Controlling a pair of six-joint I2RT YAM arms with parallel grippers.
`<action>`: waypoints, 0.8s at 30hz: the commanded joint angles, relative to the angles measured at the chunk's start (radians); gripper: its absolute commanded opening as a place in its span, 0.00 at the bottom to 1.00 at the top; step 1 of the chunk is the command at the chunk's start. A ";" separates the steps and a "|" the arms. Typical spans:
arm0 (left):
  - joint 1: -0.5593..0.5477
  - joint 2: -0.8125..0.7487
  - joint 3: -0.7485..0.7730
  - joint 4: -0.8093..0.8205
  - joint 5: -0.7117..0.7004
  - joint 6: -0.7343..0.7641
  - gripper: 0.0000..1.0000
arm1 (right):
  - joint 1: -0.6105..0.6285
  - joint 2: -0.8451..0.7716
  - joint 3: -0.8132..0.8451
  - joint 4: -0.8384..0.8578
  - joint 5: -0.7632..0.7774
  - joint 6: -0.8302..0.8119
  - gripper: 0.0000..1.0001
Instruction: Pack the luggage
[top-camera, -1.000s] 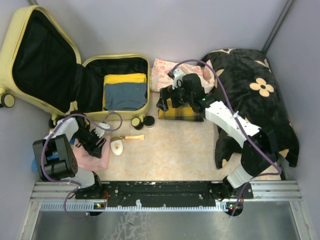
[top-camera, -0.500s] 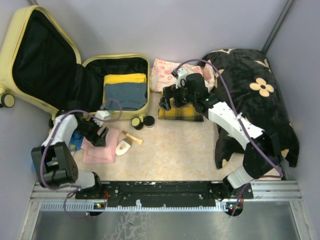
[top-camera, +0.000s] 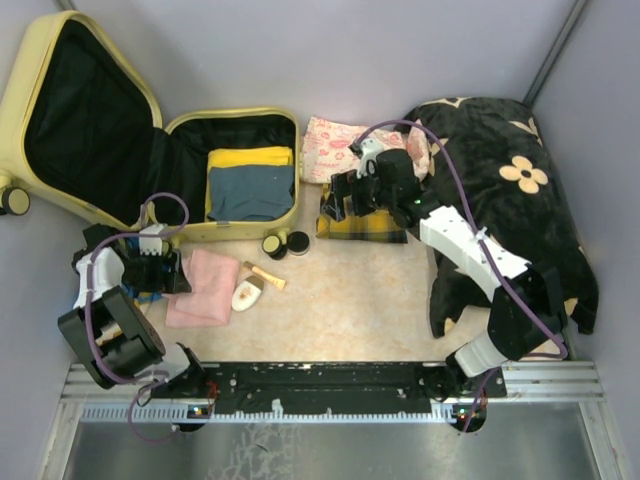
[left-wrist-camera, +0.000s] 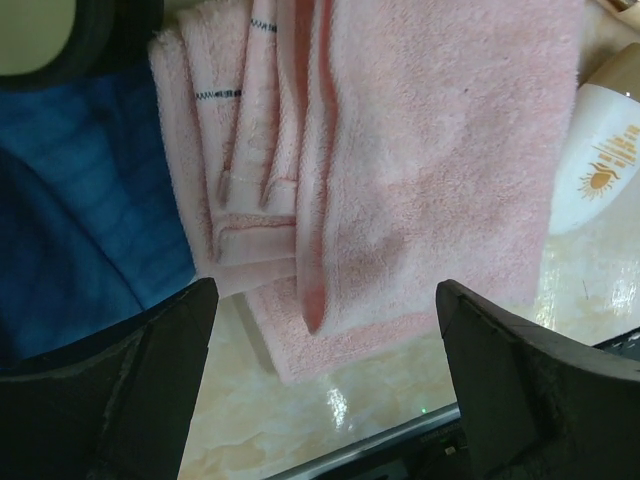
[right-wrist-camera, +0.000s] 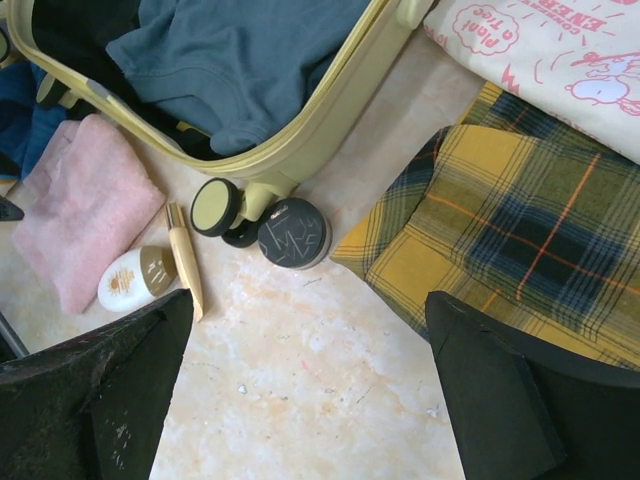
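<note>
- Two folded garments, a yellow one (top-camera: 250, 157) and a blue-grey one (top-camera: 248, 192), already lie in the luggage (top-camera: 230, 113). It sits open at the table's far left.
- You still have outside it: pink towel (top-camera: 203, 288), lotion bottle (top-camera: 243, 294), round jar (top-camera: 298, 241), plaid cloth (top-camera: 375, 225) and printed white cloth (top-camera: 330, 140). Early in the job, by my reckoning.
- Left gripper (top-camera: 165, 272): fingers spread wide, empty, just left of the towel.
- Right gripper (top-camera: 345, 195): released, empty, hovering at the plaid cloth's left edge.
- Since a second ago, your left arm has drawn back leftward with its jaws widening. The towel now lies flat nearer the bottle. The right arm has barely shifted.
</note>
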 joint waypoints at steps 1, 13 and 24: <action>0.006 0.036 -0.053 0.111 -0.052 -0.091 0.95 | -0.028 -0.058 -0.002 0.048 0.000 0.023 0.99; 0.015 0.137 -0.086 0.252 -0.104 -0.139 1.00 | -0.080 -0.045 -0.001 0.054 -0.032 0.052 0.99; -0.078 0.158 -0.122 0.198 0.004 -0.014 0.83 | -0.091 -0.022 -0.021 0.075 -0.046 0.082 0.99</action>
